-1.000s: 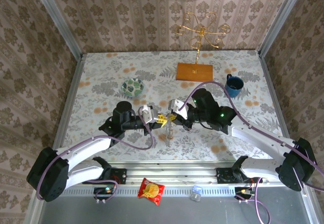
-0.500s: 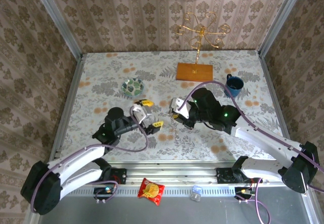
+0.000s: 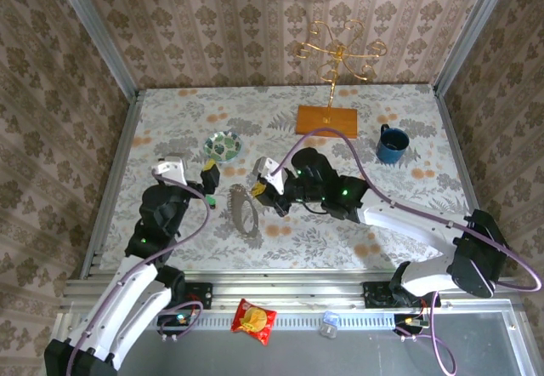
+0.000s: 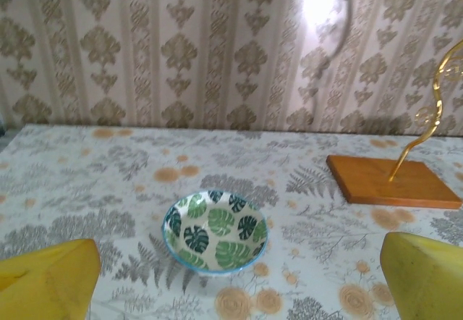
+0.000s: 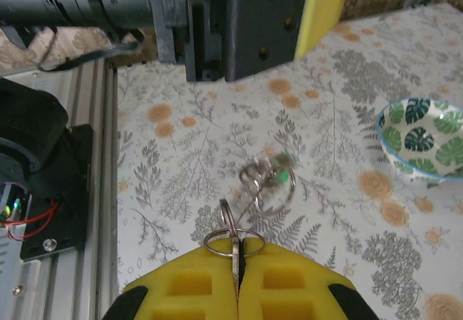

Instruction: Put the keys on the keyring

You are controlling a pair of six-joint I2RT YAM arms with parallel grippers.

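Pinching the keys [image 5: 234, 244] by a metal ring in the closed right tool [image 5: 237, 280], with the green-headed piece [image 5: 279, 179] blurred beyond at 12 o'clock. Holding the left tool [image 3: 189, 172] wide open and empty, at 9 o'clock. Probably next: opening the right tool and letting the keys go. Nothing in the leaf-patterned bowl [image 3: 223, 145].

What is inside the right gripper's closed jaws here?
Small metal rings poke out of the right gripper, pinched between its yellow pads. Whatever continues below the rings is covered by the pads and cannot be seen.
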